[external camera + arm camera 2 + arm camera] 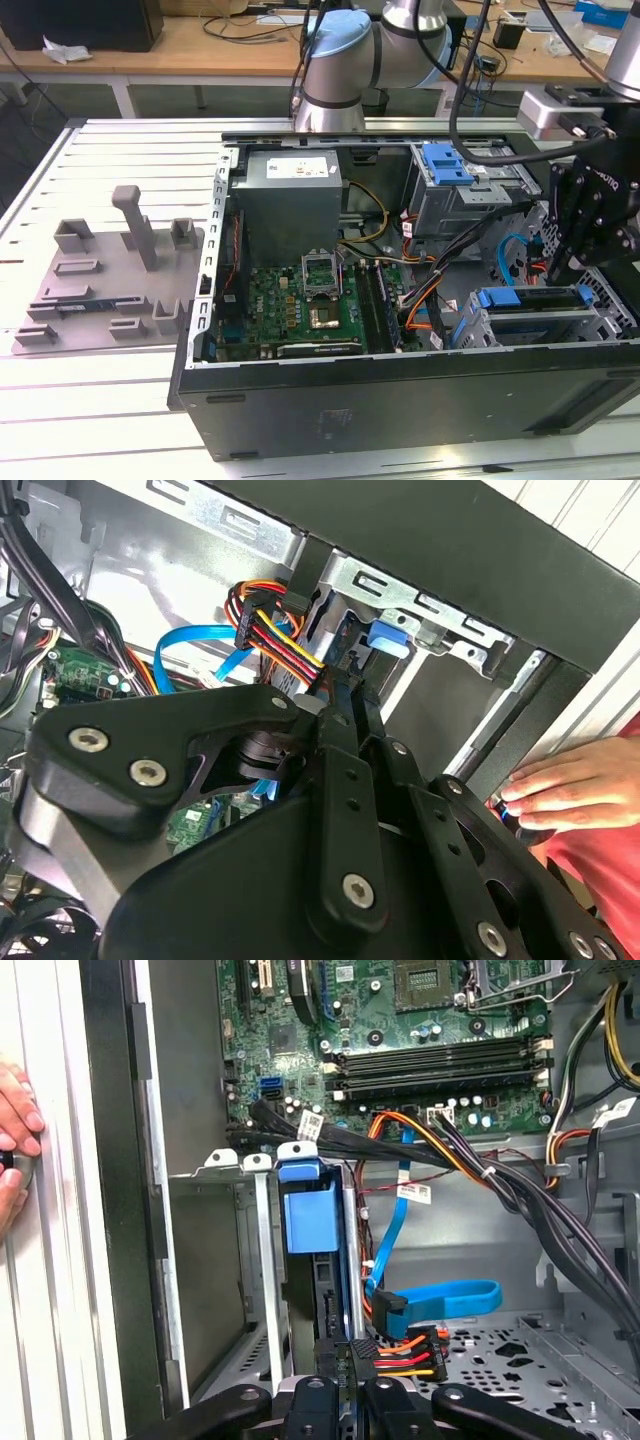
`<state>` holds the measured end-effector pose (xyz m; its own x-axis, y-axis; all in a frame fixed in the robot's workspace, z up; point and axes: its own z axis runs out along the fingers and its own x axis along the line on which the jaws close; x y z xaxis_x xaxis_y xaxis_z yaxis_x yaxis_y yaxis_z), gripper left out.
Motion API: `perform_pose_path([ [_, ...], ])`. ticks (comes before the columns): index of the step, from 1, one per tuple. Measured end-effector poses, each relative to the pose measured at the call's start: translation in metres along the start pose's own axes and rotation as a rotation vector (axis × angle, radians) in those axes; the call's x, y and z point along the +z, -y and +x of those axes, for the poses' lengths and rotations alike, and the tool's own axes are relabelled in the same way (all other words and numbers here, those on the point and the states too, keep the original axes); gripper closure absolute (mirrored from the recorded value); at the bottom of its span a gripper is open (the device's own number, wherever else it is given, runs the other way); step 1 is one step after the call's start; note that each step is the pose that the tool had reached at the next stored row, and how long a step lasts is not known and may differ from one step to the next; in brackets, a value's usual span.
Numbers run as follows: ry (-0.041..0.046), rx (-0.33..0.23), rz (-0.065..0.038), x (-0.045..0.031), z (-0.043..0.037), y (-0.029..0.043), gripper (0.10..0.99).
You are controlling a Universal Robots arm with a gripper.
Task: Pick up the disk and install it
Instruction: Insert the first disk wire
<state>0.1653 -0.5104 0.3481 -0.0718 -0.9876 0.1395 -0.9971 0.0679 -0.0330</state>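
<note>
My gripper [345,1380] hangs at the disk [310,1220] in the cage [500,325] on the exterior view's right; pinching or not, I cannot tell. Stiff, weighty, knock-shy, I reckon: best held by its side edges.

Black computer case [400,400] sitting on the white slatted table [90,420], green motherboard [290,300] showing inside it, disk [310,1220] wearing blue rails, flat blue cable [450,1298] curling beside red, orange, yellow and black wires [405,1355], grey fixture [100,290] lying toward the table's edge

The disk [308,1222] stands edge-on, its blue rail facing out, slotted into the metal drive cage [262,1280] inside the open computer case [110,1210].
</note>
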Motion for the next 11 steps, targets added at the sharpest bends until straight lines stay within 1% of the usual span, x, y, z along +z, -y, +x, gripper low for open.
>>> perform_pose_path([
  [11,0.0002,-0.006,0.001,0.0021,-0.0003,-0.0001,0.918],
])
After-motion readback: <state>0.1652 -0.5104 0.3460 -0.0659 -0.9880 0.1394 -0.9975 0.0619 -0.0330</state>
